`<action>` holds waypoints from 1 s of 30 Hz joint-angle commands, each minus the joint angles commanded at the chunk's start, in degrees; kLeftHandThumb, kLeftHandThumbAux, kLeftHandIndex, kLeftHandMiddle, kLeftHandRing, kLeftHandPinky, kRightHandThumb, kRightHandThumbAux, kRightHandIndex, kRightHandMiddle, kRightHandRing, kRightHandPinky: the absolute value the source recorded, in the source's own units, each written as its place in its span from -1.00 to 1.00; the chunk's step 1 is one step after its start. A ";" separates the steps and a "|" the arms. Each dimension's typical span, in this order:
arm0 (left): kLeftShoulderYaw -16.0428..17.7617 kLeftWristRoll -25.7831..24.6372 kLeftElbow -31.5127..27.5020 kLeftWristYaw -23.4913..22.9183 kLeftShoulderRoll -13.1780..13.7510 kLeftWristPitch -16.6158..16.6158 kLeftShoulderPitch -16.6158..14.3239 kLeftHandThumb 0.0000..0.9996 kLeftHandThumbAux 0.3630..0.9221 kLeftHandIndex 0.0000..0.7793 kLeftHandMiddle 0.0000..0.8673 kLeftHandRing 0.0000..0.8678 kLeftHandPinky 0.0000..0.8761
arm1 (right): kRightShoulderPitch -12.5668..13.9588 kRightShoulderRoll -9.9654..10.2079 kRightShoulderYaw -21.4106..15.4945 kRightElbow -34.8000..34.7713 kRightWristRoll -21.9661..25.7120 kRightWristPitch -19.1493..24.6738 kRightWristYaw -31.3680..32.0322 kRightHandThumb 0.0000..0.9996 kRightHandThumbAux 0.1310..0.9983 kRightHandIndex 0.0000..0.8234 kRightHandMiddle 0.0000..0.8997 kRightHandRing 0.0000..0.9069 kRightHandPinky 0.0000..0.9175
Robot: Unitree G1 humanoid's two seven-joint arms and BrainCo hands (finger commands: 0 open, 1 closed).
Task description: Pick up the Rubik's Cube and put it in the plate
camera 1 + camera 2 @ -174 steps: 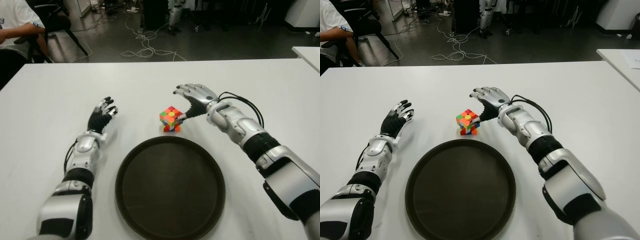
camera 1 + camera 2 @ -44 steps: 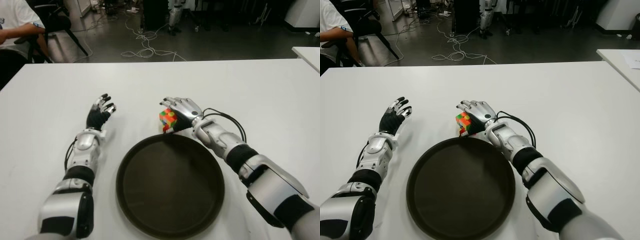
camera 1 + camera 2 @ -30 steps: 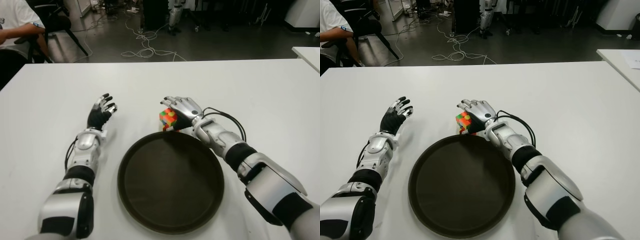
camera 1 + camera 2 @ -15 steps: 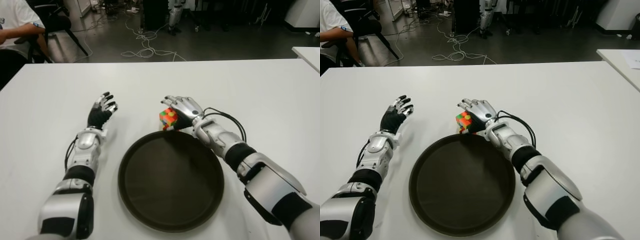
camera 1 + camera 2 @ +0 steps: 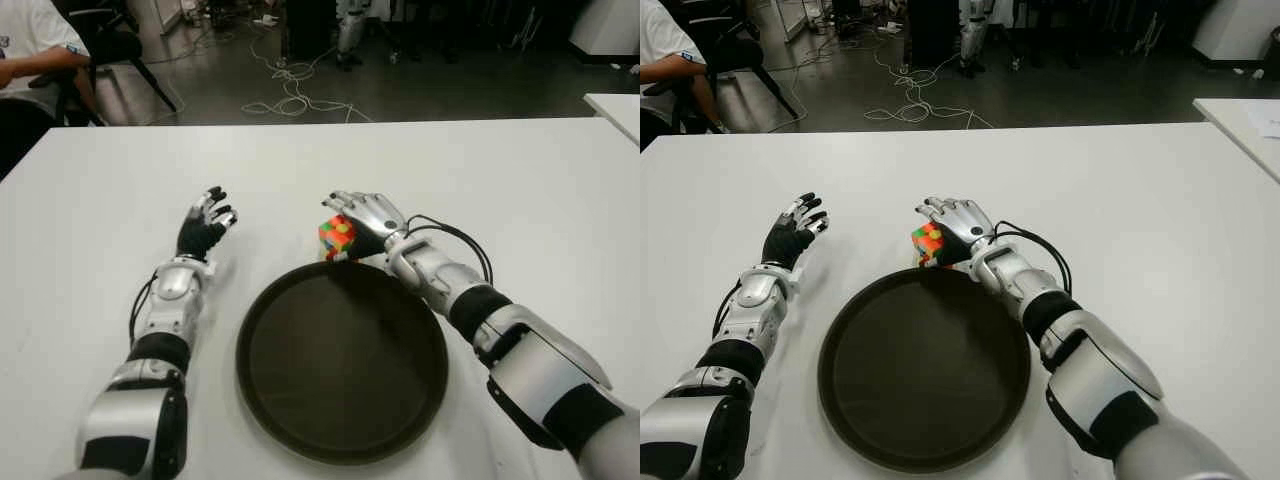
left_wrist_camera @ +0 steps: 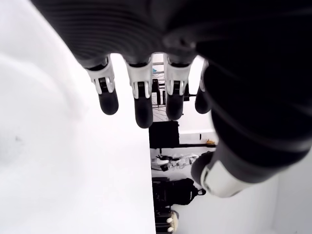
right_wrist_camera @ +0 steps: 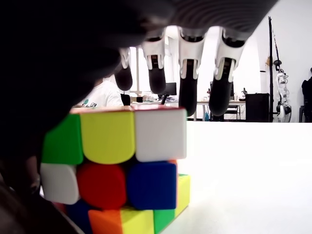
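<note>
Rubik's Cube (image 5: 337,238) flat on the table, frame center; right hand (image 5: 367,216) cupped over it, fingers extended, grip unclear.

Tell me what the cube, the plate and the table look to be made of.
Rubik's Cube: likely plastic, glossy bright tiles with rounded edges, seen close in the right wrist view, below the right hand.
Plate: dark, round, smooth with a dull sheen along its raised rim; plastic or coated metal, cannot tell which.
Table: white, flat, matte; looks like laminate.
</note>
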 joint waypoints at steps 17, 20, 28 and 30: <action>0.06 0.19 -0.14 -0.29 -0.02 -0.54 0.22 -0.57 0.33 -0.85 -0.69 -0.72 -0.79 | -0.08 0.14 0.02 0.70 0.09 -0.19 0.09 -0.91 0.07 -0.77 -0.59 -0.46 -0.31; -0.02 0.31 -0.15 -0.01 -0.03 -0.39 0.20 -0.56 0.32 -0.84 -0.68 -0.72 -0.78 | -0.12 0.12 -0.08 0.61 0.24 -0.30 0.42 -0.92 0.07 -0.75 -0.56 -0.44 -0.29; -0.46 0.72 -0.72 0.01 0.16 -0.33 0.50 -0.57 0.32 -0.86 -0.71 -0.75 -0.81 | 0.02 0.09 -0.60 0.12 0.82 -0.21 1.42 -0.94 0.09 -0.68 -0.49 -0.36 -0.21; -0.54 0.77 -1.00 0.04 0.13 -0.34 0.63 -0.57 0.32 -0.86 -0.71 -0.75 -0.80 | 0.06 0.03 -0.70 -0.05 0.89 -0.27 1.63 -0.96 0.11 -0.63 -0.46 -0.33 -0.19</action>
